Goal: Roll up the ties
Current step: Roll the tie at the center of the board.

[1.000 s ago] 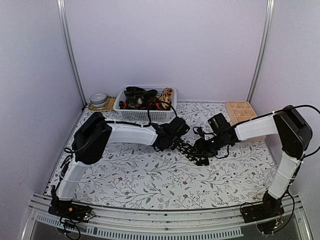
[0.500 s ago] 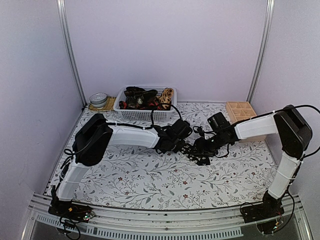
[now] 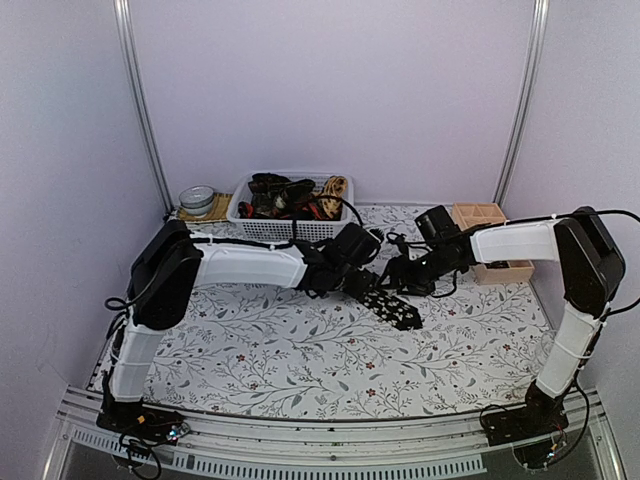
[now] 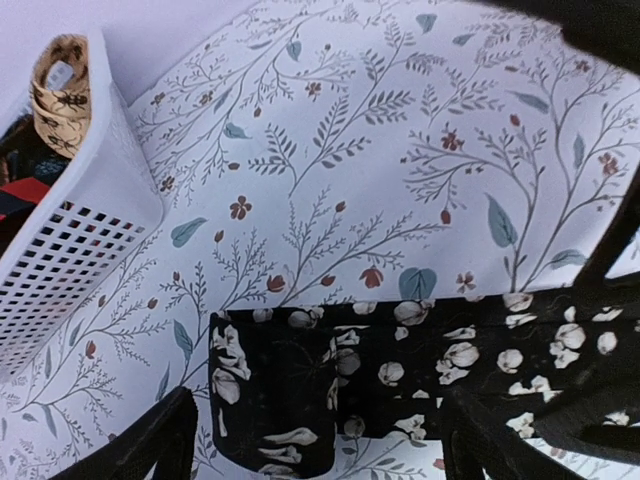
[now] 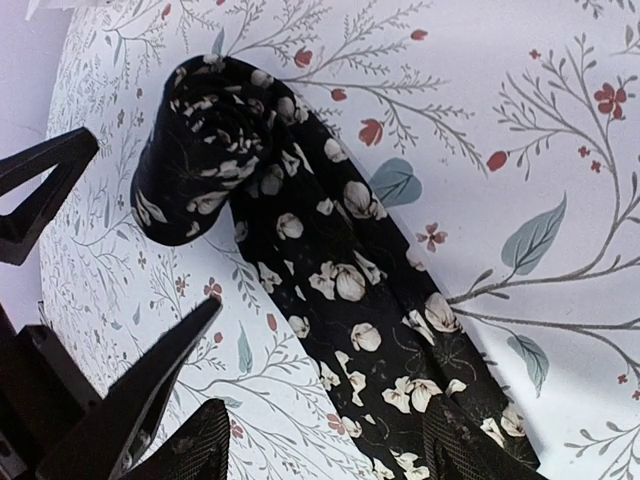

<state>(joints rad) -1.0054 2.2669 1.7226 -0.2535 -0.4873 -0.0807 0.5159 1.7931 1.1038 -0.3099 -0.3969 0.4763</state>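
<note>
A black tie with pale flower specks (image 3: 392,306) lies on the floral table cover. One end is rolled into a small coil (image 5: 205,150), and the rest lies flat toward the front right. My left gripper (image 3: 352,277) is open, and in the left wrist view its fingers (image 4: 150,450) straddle the rolled end (image 4: 270,400) without holding it. My right gripper (image 3: 402,277) is open. Its fingers (image 5: 470,450) straddle the flat part of the tie (image 5: 350,290). More ties sit in the white basket (image 3: 245,228).
The basket's wall (image 4: 70,240) stands close to the left gripper, with a tan tie (image 4: 58,85) inside. A wooden compartment box (image 3: 482,214) sits at the back right. A stack of round bowls (image 3: 198,198) is at the back left. Black cables run near both wrists.
Both grippers have risen a little. The flat part of the tie now shows in front of them. The left arm has drawn back a little.
</note>
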